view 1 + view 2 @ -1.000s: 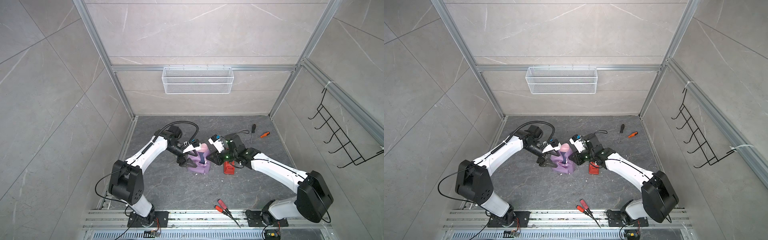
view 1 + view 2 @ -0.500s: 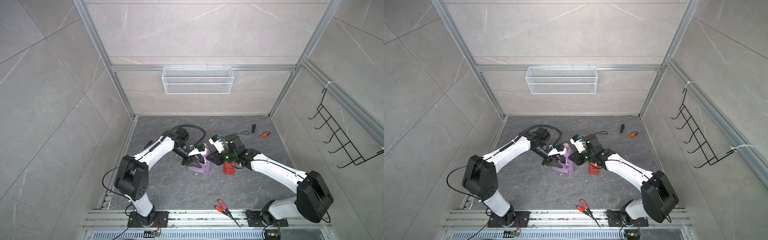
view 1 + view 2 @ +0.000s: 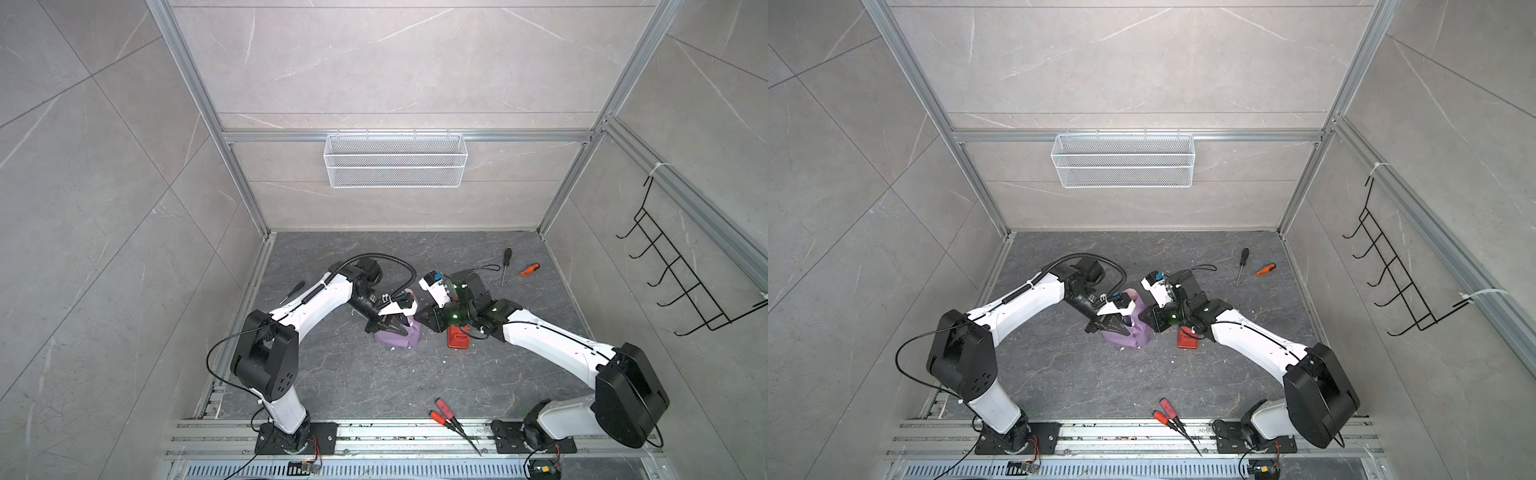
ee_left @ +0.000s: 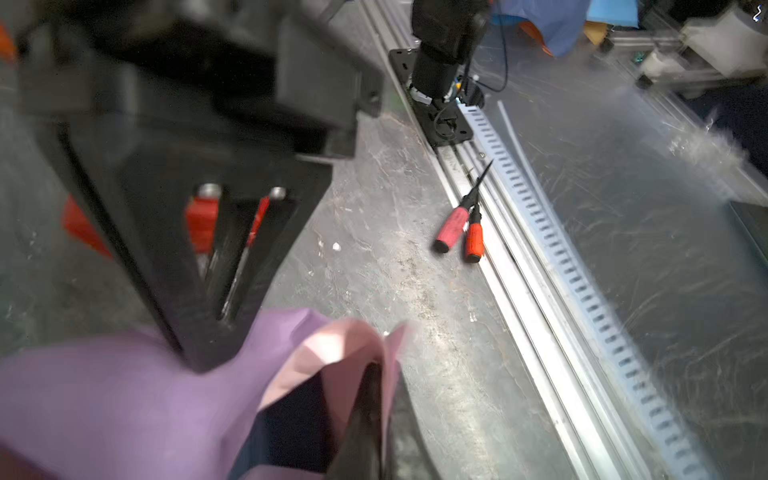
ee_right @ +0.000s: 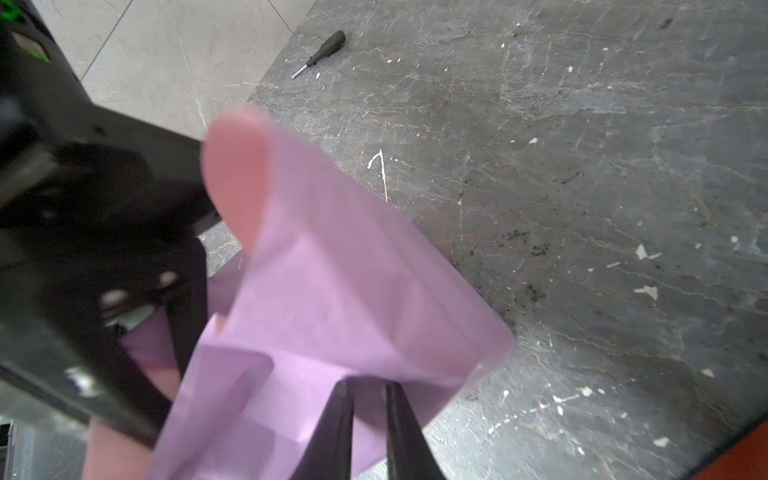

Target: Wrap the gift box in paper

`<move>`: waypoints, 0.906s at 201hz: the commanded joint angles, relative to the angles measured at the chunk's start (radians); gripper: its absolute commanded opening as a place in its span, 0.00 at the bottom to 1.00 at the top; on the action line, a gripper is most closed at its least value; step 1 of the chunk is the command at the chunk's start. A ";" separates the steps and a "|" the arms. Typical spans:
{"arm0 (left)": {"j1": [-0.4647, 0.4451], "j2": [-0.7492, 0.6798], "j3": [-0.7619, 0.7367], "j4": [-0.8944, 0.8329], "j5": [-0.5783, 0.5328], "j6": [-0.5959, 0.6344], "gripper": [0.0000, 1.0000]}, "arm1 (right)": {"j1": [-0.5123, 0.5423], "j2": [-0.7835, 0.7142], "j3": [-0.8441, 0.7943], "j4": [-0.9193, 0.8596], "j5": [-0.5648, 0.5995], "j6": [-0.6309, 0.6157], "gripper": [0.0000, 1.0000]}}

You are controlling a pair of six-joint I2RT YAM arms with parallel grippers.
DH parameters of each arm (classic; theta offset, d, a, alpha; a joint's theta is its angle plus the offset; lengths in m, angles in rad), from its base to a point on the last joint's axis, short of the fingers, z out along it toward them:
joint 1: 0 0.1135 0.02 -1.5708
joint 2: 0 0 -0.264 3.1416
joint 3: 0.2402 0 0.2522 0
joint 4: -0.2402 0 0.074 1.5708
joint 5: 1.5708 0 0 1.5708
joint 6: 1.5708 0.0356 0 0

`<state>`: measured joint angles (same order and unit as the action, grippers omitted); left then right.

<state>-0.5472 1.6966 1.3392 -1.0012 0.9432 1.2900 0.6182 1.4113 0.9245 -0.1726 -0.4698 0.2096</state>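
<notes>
The paper [image 3: 397, 338] [image 3: 1129, 338] is a lilac bundle with a pale pink inside, lying mid-table between both arms. It is folded up around the gift box [image 4: 286, 419], whose dark navy face shows only in the left wrist view, inside the fold. My left gripper [image 4: 384, 370] [image 3: 395, 328] is shut on a raised pink flap of the paper [image 4: 124, 395]. My right gripper [image 5: 365, 388] [image 3: 422, 322] stands narrowly open, its tips against the lilac side of the paper [image 5: 353, 291], with nothing seen between them.
A red tape dispenser [image 3: 457, 336] sits just right of the bundle, under the right wrist. A black screwdriver [image 3: 505, 266] and an orange one [image 3: 530, 269] lie at the back right. Two red-handled tools [image 3: 444, 409] rest near the front rail. A wire basket [image 3: 395, 160] hangs on the back wall.
My left gripper moved in toward the bundle from the left and closed on the pink flap. The right arm has stayed where it was.
</notes>
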 commanded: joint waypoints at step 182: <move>0.000 -0.060 -0.018 0.001 0.022 0.002 0.02 | 0.016 0.092 -0.035 0.215 -0.069 0.116 0.14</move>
<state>-0.5472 1.6917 1.3384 -0.9920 0.9428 1.2896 0.6300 1.4982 0.8951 0.0353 -0.5930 0.3222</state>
